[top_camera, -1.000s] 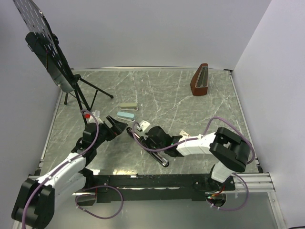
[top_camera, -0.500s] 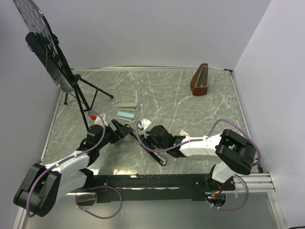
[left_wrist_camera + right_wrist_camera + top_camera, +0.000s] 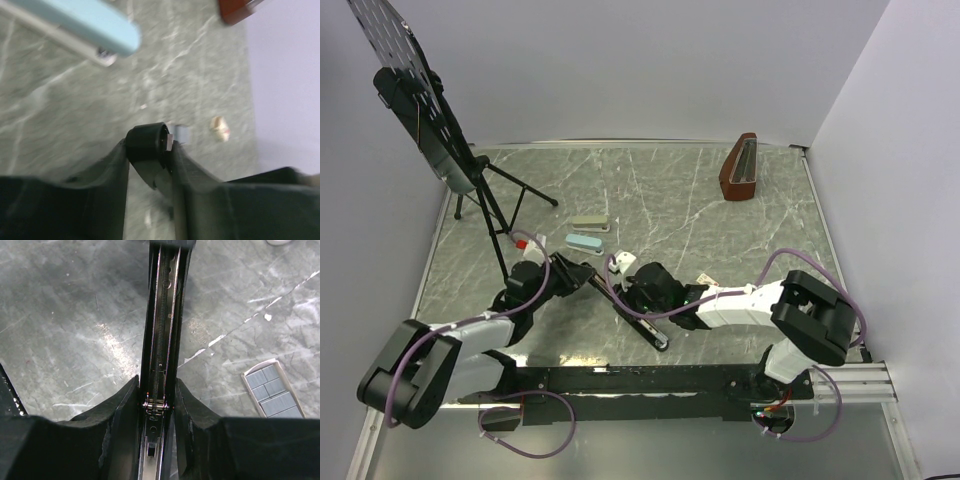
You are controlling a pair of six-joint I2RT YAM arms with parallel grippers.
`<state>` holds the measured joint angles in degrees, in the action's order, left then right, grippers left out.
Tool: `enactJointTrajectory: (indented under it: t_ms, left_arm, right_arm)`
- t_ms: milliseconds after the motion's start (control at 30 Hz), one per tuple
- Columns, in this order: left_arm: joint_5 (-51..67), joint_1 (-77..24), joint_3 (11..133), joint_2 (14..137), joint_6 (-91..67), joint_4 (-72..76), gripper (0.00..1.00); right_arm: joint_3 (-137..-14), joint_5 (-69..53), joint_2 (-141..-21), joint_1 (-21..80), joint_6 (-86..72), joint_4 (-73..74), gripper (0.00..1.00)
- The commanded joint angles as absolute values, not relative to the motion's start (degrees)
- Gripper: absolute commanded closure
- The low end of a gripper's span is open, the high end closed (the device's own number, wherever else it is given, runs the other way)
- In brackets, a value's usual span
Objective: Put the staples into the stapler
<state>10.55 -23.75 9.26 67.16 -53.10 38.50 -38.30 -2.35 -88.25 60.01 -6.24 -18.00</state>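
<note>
The left gripper (image 3: 148, 148) has moved in toward the right one and drawn in its wide-spread fingers. They now pinch a rounded black end of the stapler (image 3: 164, 315). The right gripper (image 3: 157, 392) clamps the stapler's body farther along, and the silvery rail and spring lie exposed, running straight out ahead of its fingers. To the right of those fingers, apart from them, an open box (image 3: 259, 366) lies on the table (image 3: 65, 315) with grey staples (image 3: 272, 390) inside. Beyond the left fingers lies a light blue stapler (image 3: 85, 22).

A robot lab cell: white walls (image 3: 650, 70) box in a marbled table (image 3: 760, 230).
</note>
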Motion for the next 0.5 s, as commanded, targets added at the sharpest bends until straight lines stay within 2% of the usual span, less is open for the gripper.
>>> enactJointTrajectory:
  t_ms: [0, 67, 100, 200, 300, 467]
  left_arm:
    - [7.75, -24.08, 9.84, 64.70, -49.49, 40.45, 0.81]
    - [4.59, -24.08, 10.20, 62.07, -47.82, 37.29, 0.87]
    - [3.70, -24.08, 10.20, 61.01, -47.46, 36.40, 0.91]
    - [0.18, -24.08, 9.58, 57.58, -46.41, 33.76, 0.95]
    - [-2.62, -24.08, 8.70, 55.64, -46.32, 31.65, 0.99]
    - [-5.80, -24.00, 6.68, 53.44, -47.98, 31.02, 0.99]
  right_arm:
    - [-41.84, -2.11, -87.45, 60.03, -6.85, -21.63, 0.94]
    - [-41.49, -2.89, -86.67, 59.85, -7.21, -21.45, 0.76]
    - [-41.22, -2.90, -86.14, 59.85, -7.82, -21.45, 0.59]
    - [-39.38, -2.73, -84.03, 59.77, -8.87, -21.45, 0.38]
    - [-36.92, -1.76, -81.74, 59.68, -9.84, -20.92, 0.31]
    - [-29.90, -2.90, -77.79, 59.85, -11.34, -23.81, 0.26]
